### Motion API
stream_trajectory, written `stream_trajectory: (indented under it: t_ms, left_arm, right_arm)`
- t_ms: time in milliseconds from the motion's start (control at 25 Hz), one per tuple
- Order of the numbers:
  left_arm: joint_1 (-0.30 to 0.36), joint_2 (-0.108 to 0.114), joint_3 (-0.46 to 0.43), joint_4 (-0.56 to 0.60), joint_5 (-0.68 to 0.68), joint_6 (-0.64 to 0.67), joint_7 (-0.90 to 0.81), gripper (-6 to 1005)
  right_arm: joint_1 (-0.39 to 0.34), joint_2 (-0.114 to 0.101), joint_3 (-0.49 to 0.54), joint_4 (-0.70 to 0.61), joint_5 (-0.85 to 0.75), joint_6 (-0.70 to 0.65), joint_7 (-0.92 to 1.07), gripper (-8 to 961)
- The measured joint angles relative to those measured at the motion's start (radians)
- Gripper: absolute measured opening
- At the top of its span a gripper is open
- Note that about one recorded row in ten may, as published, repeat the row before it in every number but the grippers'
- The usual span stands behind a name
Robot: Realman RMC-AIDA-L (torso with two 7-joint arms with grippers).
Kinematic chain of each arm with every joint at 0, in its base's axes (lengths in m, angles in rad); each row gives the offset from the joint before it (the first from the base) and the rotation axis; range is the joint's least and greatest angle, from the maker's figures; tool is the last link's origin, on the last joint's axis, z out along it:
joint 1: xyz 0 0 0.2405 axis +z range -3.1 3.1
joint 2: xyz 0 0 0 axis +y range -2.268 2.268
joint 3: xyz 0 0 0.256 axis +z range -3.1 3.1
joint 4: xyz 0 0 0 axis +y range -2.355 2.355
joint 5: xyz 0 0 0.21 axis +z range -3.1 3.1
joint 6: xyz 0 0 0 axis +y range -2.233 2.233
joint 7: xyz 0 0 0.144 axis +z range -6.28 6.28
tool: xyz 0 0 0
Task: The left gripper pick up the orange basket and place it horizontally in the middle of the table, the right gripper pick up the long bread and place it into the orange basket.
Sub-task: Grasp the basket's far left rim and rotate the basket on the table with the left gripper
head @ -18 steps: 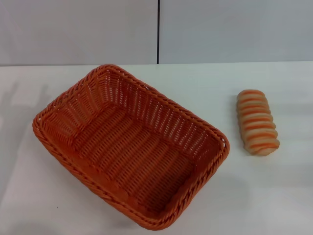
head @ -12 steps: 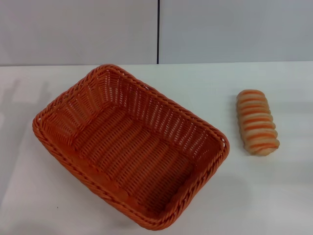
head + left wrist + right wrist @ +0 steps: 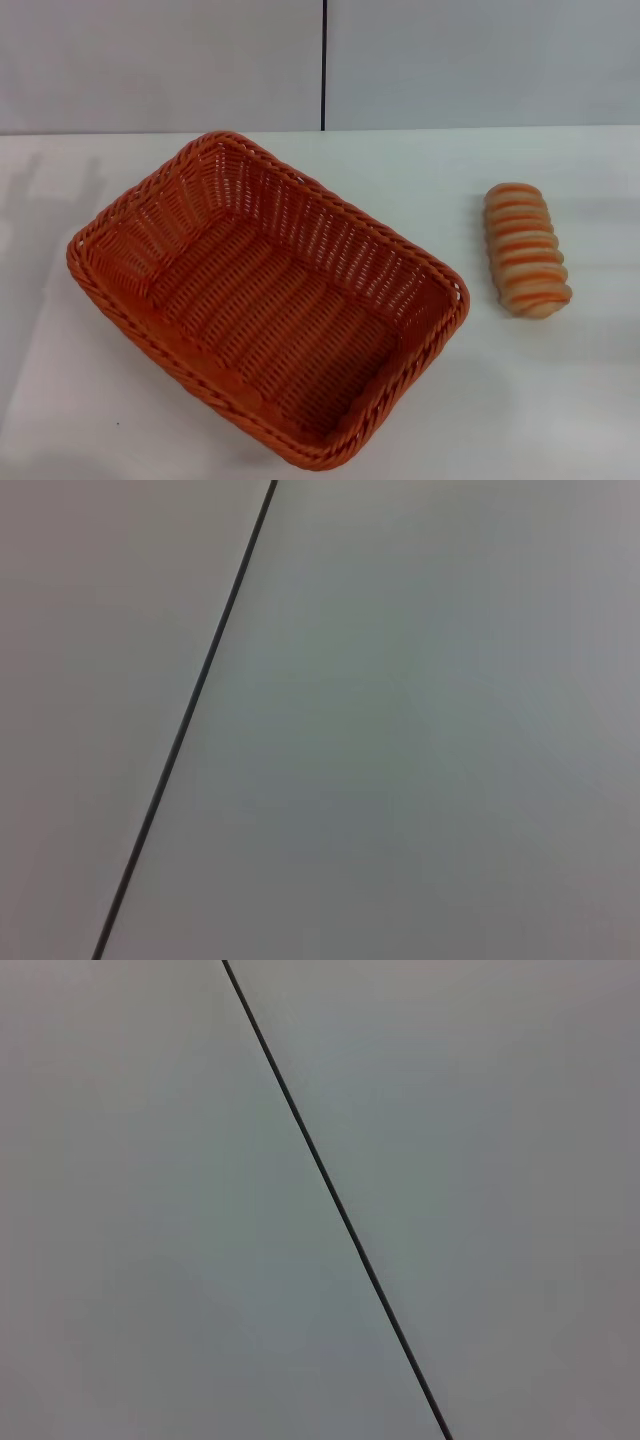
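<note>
Orange basket (image 3: 265, 300) lying askew on the table (image 3: 560, 400), toward its left and near edges, empty. Long bread (image 3: 526, 250) well apart, toward the right edge. The left gripper is open; the right appears in no view, so its finger state cannot be told. Judged step: the start; the basket is not yet grasped. Next, the left gripper must reach its rim. Both wrist views show only a pale wall with a dark seam (image 3: 190, 710).

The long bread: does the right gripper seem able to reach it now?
Probably yes. The long bread lies alone on the table, apart from the orange basket, with nothing over it. The right gripper itself is out of view.
</note>
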Motion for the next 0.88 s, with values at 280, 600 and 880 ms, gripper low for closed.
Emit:
stream_trajectory:
  t_ms: [280,600,880]
  left_arm:
    - [-0.015,0.0,0.001,-0.001,0.006,-0.029,-0.004,803]
    - [-0.025,0.002,0.01,0.0,0.007,-0.058,-0.011,801]
    - [-0.027,0.002,0.016,0.0,0.016,-0.087,-0.012,799]
  right_arm:
    - [0.01,0.0,0.004,0.0,0.004,0.0,0.003,622]
    - [0.023,-0.003,0.003,-0.001,0.004,0.003,0.016,623]
    - [0.027,-0.002,0.002,-0.002,0.0,0.011,0.015,623]
